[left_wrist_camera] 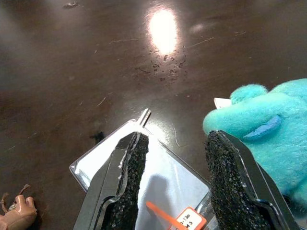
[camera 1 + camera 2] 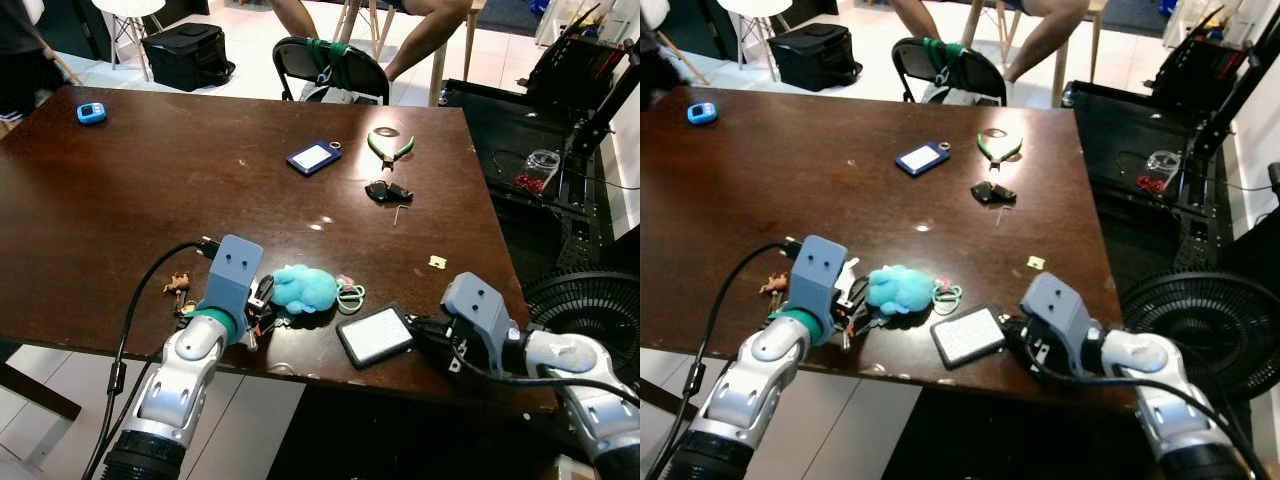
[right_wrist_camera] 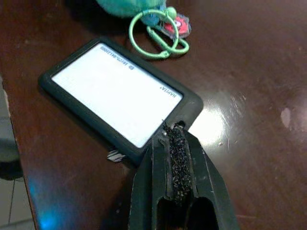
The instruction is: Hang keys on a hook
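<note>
- Left wrist view showed the left tool (image 1: 175,179) spread over a clear tag in the key bunch (image 2: 262,305) at the worktop's (image 2: 150,190) near edge, beside a teal plush (image 2: 305,288).
- Closing might pinch the tag alone and drag the plush.
- The right tool (image 3: 175,139) stood pressed together at a black-framed card (image 3: 120,93); no hook showed.
- A clear jar (image 2: 541,164) off the worktop's right edge held small red bits.

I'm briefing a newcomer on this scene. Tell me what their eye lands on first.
The turquoise plush keychain at the near edge of the dark wooden table, with the left gripper open over a clear card holder beside it. Next, the right gripper, shut at the corner of a black-framed card holder.
</note>
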{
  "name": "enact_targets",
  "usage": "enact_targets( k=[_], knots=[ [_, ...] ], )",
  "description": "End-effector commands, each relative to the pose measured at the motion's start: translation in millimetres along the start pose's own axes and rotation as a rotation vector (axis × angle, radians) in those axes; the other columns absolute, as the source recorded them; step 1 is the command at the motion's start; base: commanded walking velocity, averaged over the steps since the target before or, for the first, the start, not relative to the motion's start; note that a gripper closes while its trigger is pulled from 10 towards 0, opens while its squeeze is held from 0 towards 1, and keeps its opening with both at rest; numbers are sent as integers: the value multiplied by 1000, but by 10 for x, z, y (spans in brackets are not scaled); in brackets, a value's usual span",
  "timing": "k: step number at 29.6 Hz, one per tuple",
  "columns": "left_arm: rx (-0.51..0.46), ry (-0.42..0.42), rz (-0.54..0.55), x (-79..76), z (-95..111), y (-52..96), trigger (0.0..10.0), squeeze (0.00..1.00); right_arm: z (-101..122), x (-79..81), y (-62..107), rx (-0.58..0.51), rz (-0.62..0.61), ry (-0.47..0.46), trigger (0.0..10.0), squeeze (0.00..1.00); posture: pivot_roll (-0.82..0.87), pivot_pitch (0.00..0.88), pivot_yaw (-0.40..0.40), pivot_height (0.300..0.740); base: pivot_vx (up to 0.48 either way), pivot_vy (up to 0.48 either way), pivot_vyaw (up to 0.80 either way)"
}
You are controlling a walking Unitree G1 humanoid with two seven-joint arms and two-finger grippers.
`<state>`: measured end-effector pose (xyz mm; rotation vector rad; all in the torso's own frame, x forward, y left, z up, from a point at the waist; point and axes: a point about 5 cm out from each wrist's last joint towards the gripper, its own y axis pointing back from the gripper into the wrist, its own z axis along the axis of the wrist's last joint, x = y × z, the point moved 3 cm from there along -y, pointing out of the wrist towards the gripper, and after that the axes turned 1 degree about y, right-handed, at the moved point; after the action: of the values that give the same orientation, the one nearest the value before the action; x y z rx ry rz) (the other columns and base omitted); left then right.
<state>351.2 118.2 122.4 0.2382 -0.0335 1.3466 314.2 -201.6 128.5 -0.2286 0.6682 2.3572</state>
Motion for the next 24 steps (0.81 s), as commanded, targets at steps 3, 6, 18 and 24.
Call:
enact_targets(
  k=[3, 6, 18, 24],
  knots=[
    [20, 3, 3, 18, -55, -1, 10000, 0, 319, -87, -30, -167, -82, -64, 706, 0, -113, 103, 113, 740, 0, 0, 0],
    [19, 4, 2, 20, -51, 2, 10000, 0, 739, -201, -48, -382, -218, -154, 10000, 0, -110, 107, 116, 740, 0, 0, 0],
    [18, 4, 6, 33, -46, 15, 10000, 0, 1240, -209, -70, -622, -340, -266, 10000, 0, -99, 110, 117, 740, 0, 0, 0],
    [18, 1, 7, 35, -47, 20, 10000, 0, 920, 22, -238, -408, -251, -99, 10000, 0, -98, 111, 116, 740, 0, 0, 0]
  ],
)
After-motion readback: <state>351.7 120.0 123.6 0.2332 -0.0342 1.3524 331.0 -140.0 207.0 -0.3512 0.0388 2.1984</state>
